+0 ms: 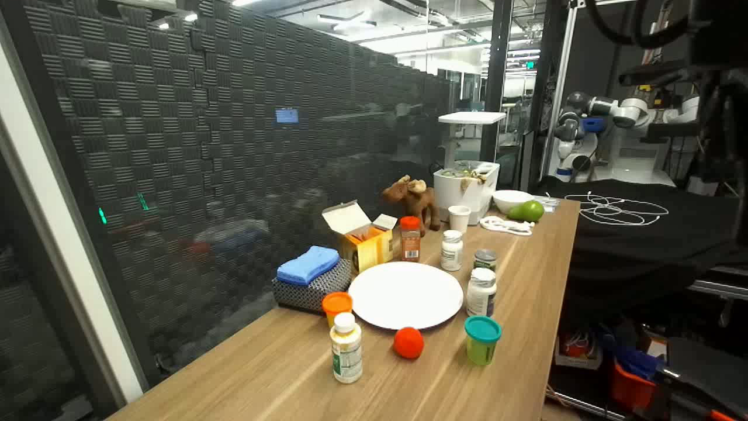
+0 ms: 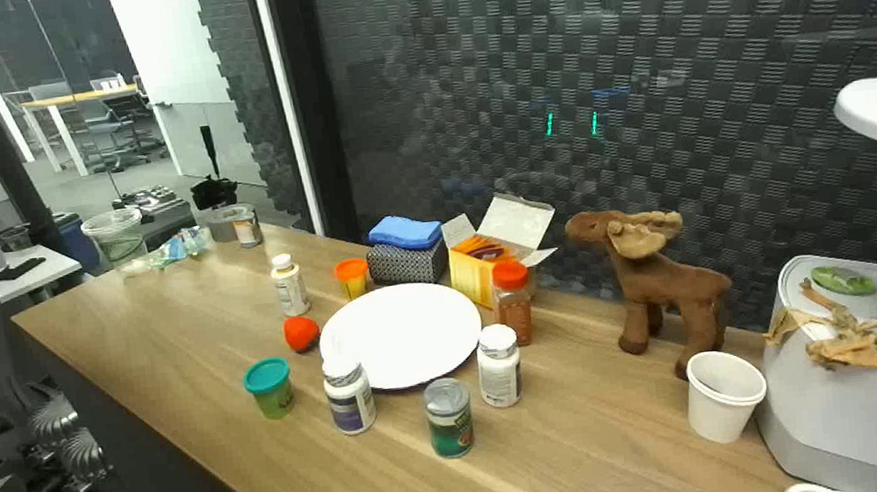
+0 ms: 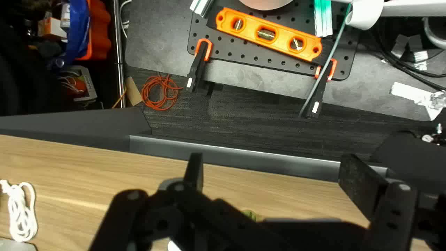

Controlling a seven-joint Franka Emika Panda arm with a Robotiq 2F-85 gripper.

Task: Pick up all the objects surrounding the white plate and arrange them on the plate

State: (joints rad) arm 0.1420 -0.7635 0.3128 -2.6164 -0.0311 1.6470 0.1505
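The bare white plate (image 1: pixel 406 295) lies flat on the wooden table, also in an exterior view (image 2: pixel 401 335). Around it stand an orange-lidded tub (image 1: pixel 337 303), a white-capped bottle (image 1: pixel 346 354), a red ball (image 1: pixel 408 342), a teal-lidded tub (image 1: pixel 482 342), a purple-labelled white bottle (image 2: pixel 349 398), a green can (image 2: pixel 450 424), another white bottle (image 2: pixel 500 370), a red-capped jar (image 2: pixel 512 303), an open yellow box (image 1: pixel 371 248) and a patterned box (image 2: pixel 408 263) with a blue cloth (image 2: pixel 405 232) on top. My gripper (image 3: pixel 273 174) is open and empty above the table edge; most objects are outside the wrist view.
A brown toy moose (image 2: pixel 658 280), white cups (image 2: pixel 723 395) and a white planter (image 1: pixel 466 190) stand beyond the plate. A white cord (image 1: pixel 506 225), green fruit (image 1: pixel 529 211) and white bowl (image 1: pixel 512 200) lie farther along. A tape roll and plastic tub (image 2: pixel 115 235) sit at the opposite end.
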